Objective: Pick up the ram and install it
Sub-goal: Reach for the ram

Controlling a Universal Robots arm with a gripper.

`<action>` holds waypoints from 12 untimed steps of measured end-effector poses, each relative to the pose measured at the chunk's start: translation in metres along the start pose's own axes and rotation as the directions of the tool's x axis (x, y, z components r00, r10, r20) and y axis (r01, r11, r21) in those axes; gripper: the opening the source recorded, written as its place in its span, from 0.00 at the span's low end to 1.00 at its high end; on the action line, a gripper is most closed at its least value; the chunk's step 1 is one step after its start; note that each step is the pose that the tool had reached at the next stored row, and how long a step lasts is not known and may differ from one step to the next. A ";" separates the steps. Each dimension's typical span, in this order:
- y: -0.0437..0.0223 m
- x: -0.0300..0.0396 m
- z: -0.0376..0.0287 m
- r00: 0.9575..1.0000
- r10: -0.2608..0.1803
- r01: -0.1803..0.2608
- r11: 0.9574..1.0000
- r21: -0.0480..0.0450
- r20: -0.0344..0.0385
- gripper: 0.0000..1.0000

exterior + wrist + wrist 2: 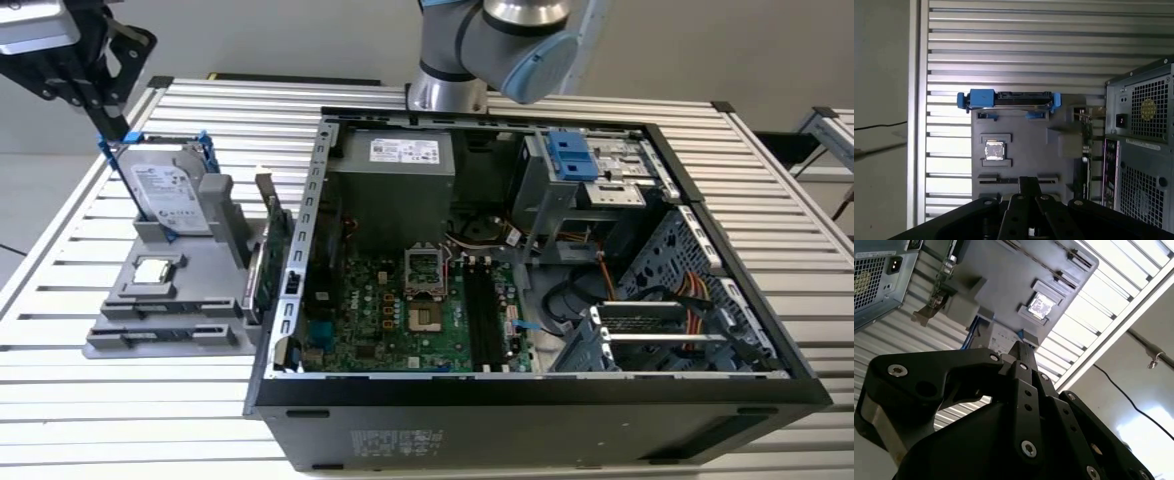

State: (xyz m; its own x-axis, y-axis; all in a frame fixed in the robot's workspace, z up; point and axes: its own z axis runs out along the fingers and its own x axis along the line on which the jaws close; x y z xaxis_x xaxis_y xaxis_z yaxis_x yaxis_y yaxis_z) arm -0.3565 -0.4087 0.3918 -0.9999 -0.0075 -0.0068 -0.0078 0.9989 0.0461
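My gripper (120, 132) hangs high over the far left corner of the table, above the grey parts holder (180, 295). Its dark fingers are shut together in both wrist views, with nothing visible between them (1029, 180) (1021, 346). The ram is not clearly seen. In the first wrist view a narrow slot (999, 179) on the holder shows a thin dark line that runs behind my fingertips; I cannot tell whether that is the ram. Long dark memory slots (483, 312) run along the motherboard inside the open computer case (534, 385).
A hard drive (171, 195) in a blue caddy stands upright at the holder's far end. A small silver processor chip (156, 268) lies mid-holder. A green expansion card (274, 250) stands between holder and case. The arm's base (447, 90) is behind the case.
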 end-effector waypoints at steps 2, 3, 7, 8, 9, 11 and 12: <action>-0.0011 -0.0009 0.0000 1.000 0.000 0.000 1.000 0.000 -0.001 0.00; -0.0018 -0.0014 0.0001 1.000 0.000 0.000 1.000 0.000 -0.002 0.00; -0.0043 -0.0026 -0.0002 1.000 0.000 0.000 1.000 0.000 -0.002 0.00; -0.0049 -0.0030 -0.0002 1.000 0.000 0.000 1.000 0.000 -0.002 0.00; -0.0056 -0.0034 -0.0002 1.000 0.000 0.000 1.000 0.000 -0.002 0.00; -0.0068 -0.0041 -0.0003 1.000 0.000 0.000 1.000 0.000 -0.002 0.00; -0.0075 -0.0045 -0.0003 1.000 0.000 0.000 1.000 0.000 -0.002 0.00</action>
State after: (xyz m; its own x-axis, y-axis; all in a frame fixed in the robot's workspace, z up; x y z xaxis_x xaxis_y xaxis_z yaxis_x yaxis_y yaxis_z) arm -0.3519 -0.4161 0.3917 -1.0000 -0.0075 -0.0049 -0.0077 0.9989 0.0461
